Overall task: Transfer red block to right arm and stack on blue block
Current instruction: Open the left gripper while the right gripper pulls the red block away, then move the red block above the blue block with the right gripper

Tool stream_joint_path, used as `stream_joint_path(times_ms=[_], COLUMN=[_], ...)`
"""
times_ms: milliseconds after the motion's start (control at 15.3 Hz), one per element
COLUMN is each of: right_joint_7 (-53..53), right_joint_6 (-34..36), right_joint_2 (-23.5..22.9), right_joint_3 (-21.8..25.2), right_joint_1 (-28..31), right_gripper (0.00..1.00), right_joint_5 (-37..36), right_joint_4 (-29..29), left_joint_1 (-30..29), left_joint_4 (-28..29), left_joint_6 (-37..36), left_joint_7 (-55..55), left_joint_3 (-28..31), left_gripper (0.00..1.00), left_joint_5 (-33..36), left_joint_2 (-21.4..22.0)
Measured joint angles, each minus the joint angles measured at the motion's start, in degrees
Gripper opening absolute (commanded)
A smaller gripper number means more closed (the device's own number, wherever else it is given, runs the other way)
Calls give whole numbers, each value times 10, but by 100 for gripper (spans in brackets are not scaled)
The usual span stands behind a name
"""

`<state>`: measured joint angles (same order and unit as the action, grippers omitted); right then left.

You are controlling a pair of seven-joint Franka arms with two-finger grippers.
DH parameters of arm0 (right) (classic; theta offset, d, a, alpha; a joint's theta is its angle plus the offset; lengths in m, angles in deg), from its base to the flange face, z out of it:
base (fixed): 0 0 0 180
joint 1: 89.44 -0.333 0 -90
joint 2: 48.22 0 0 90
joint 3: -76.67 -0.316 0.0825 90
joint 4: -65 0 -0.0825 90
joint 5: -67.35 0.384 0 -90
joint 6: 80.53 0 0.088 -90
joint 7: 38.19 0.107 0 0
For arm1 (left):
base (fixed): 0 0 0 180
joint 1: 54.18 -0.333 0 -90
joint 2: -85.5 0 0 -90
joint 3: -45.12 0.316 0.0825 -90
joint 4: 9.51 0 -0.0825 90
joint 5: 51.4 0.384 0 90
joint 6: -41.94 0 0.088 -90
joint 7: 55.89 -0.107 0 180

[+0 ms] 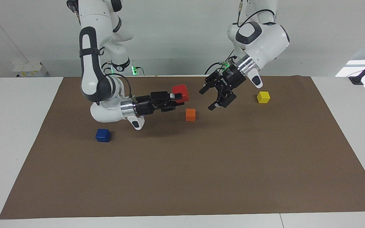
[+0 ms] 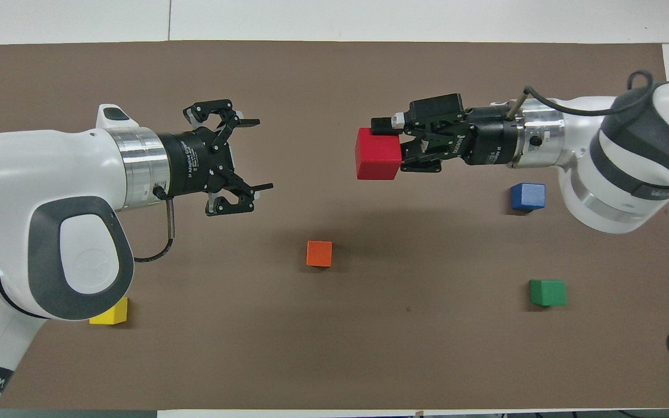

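Observation:
My right gripper [image 1: 176,100] is shut on the red block [image 1: 180,92] and holds it in the air over the middle of the brown mat; both also show in the overhead view, the gripper [image 2: 395,145] and the block [image 2: 377,154]. My left gripper [image 1: 205,100] is open and empty, also in the air, facing the red block across a gap [image 2: 262,155]. The blue block [image 1: 103,135] [image 2: 528,196] sits on the mat toward the right arm's end, beside the right arm's wrist.
An orange cube [image 1: 190,114] [image 2: 319,253] lies on the mat below the gap between the grippers. A yellow cube [image 1: 263,97] [image 2: 109,312] lies toward the left arm's end. A green cube [image 2: 547,292] lies nearer to the robots than the blue block.

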<state>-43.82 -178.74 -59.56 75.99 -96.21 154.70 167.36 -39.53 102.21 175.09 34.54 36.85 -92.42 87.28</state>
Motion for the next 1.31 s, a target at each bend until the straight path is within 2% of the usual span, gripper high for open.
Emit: stream_joint_path(times_ms=[196,327,522,653,914,1045,1306], right_joint_7=[67,87,101,104,104,104,104], right_joint_6=[14,40,73,83,95,95,88], right_joint_2=[19,18,18,22,40,46,45], right_joint_3=[1,2,4,4,3,1,-2], right_joint_1=[39,68,88,91,98,95,94], right_gripper=[0,0,0,0,0,0,0], right_joint_5=[-145,-248,-411,-501,-686,-753,-827], right_joint_4=[-47,-86,-139,-159,-169,-169,-147], left_joint_1=[-23,-54,-92,-102,-122,-128,-132], left_joint_4=[1,1,-1,-15,-57,-67,-104], left_joint_6=[-16,-52,-102,-150,-219,-246,-330], left_joint_7=[-48,-98,-222,-300,-447,-514,-641], left_joint_3=[1,1,2,3,4,4,5], left_gripper=[100,100,100,100,100,100,100], left_joint_5=[41,95,166,235,321,345,400], left_joint_2=[-1,-2,-2,-7,-25,-28,-34])
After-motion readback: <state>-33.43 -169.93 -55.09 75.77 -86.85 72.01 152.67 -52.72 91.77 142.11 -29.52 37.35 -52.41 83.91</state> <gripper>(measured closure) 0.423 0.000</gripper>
